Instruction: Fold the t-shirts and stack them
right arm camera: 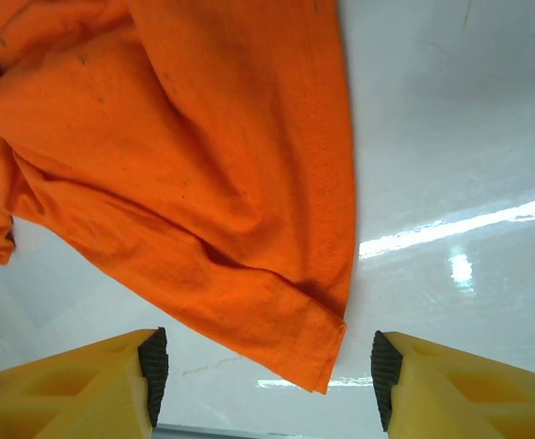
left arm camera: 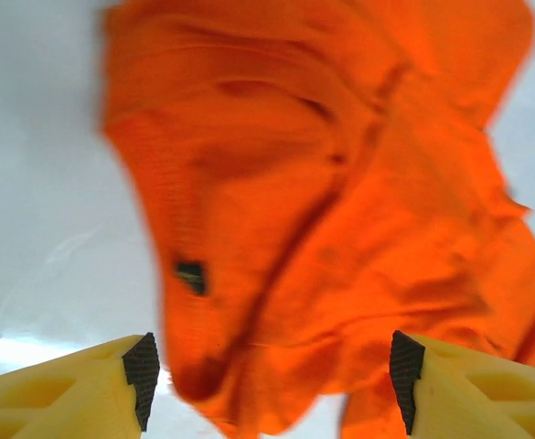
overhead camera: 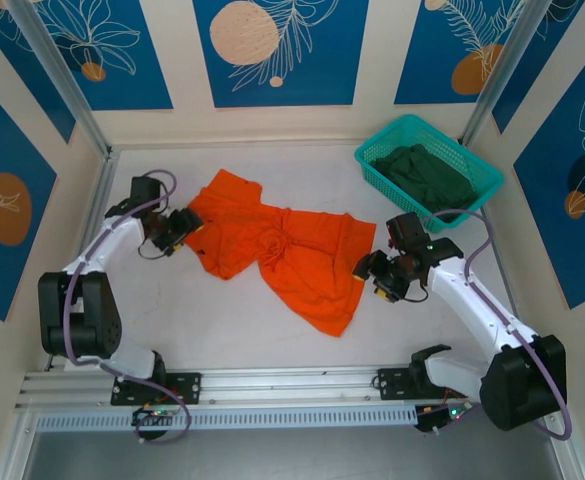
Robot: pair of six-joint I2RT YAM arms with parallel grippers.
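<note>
Orange soft-cloth t-shirt [overhead camera: 277, 250] is lying rumpled across the white table [overhead camera: 222, 335], left pincer [overhead camera: 192, 232] and right pincer [overhead camera: 363, 268] hanging wide open at opposite edges, gripping nothing, likely positioning for flattening.

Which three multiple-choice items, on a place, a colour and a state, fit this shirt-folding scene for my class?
1. Where is the green shirt? A in the basket; B over an arm; C on the wall.
2. What colour is the spread shirt on the table? A blue; B orange; C white.
3. How do the right gripper's jaws stand? A shut on cloth; B shut empty; C open.
Answers: A, it lies bunched inside the teal mesh; B, it is bright orange; C, the fingers stand apart with the hem loose between them.
</note>
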